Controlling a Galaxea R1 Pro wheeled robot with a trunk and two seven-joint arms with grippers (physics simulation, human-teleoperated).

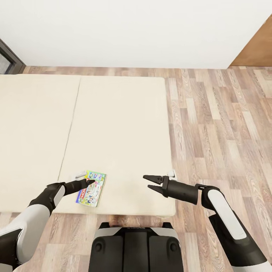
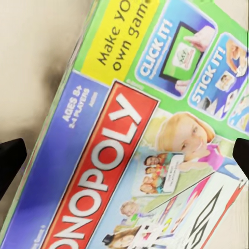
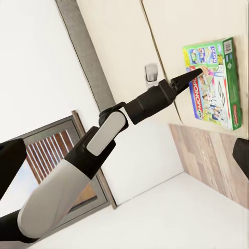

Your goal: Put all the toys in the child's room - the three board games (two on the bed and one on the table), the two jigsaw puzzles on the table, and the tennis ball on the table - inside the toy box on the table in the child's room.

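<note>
Board game [image 1: 91, 187]: we see one Monopoly box, lying flat near the front edge of the bed, toward its left half, at the tip of the left arm.
Bed [image 1: 113, 124]: we see a wide cream mattress with a seam running front to back; it takes up most of the left and middle of the head view.
Floor [image 1: 219, 124]: wood planks to the right of the bed and in front of it.
Wall [image 1: 132, 30]: plain white, behind the bed.
Left end effector [image 1: 89, 182]: we see it low over the box's far part; in the left wrist view its dark fingers [image 2: 10, 161] stand wide apart on either side of the box lid [image 2: 140, 135], not closed on it.
Right end effector [image 1: 150, 182]: over the bed's front right part, well apart from the box, its jaws spread and holding nothing.
</note>
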